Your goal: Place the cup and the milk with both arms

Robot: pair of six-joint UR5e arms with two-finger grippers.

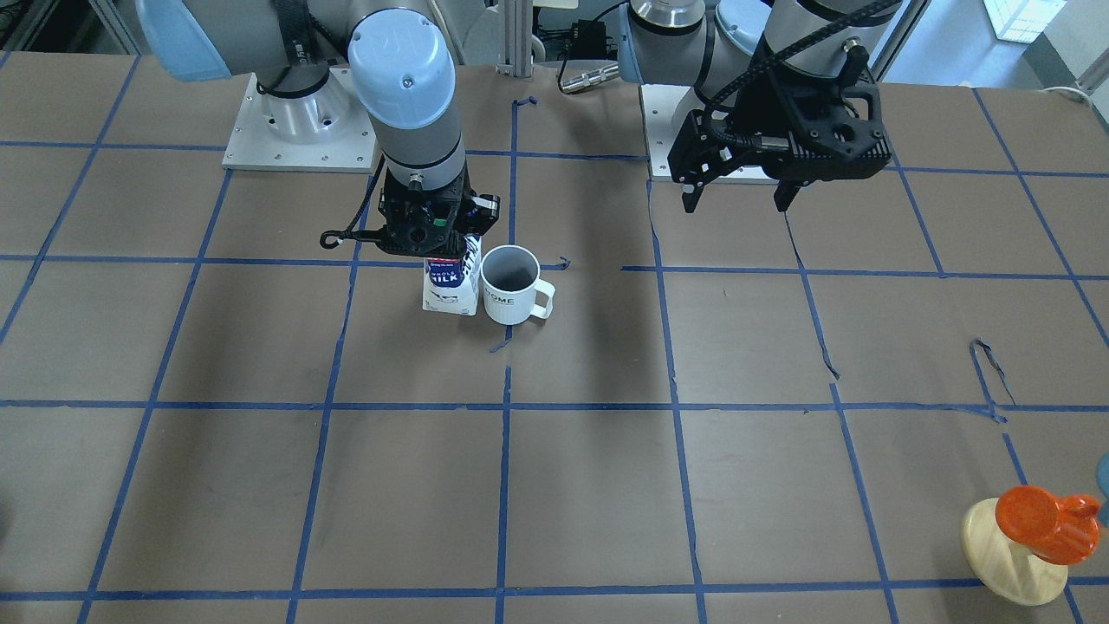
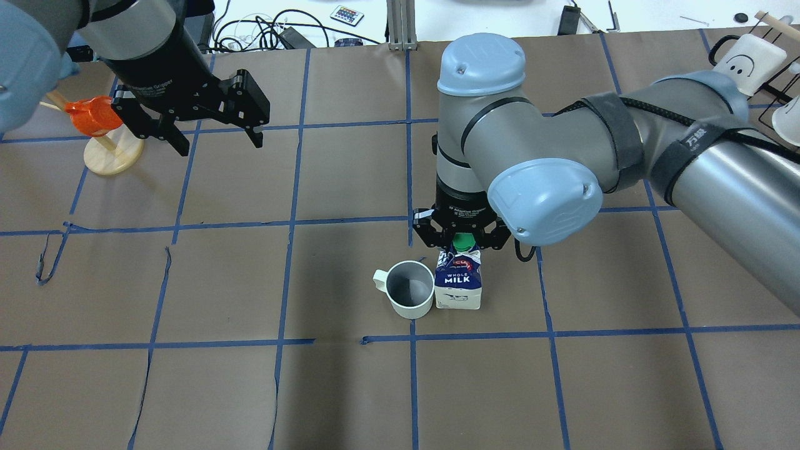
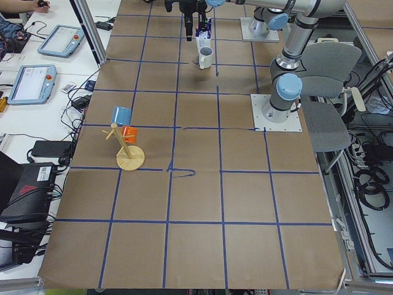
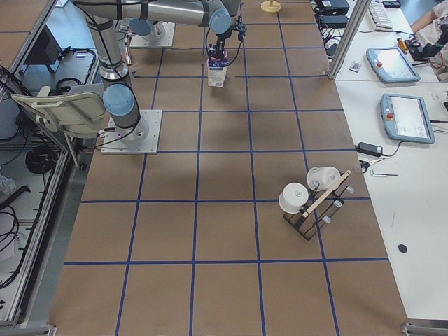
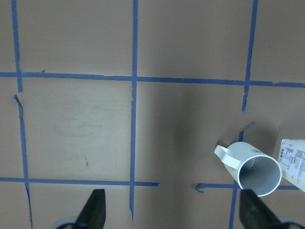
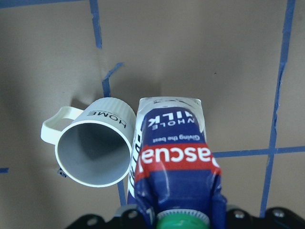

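The milk [image 2: 459, 286] is gripped at its top by the right fingers [image 2: 426, 234], beside the cup [image 2: 409, 292]. The left fingers [image 2: 255, 125] are spread wide, empty.

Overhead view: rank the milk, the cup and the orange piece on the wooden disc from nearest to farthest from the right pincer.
1. milk: its top sits inside the right pincer.
2. cup: right beside the milk, on the view's left.
3. orange piece: far off at the view's upper left.
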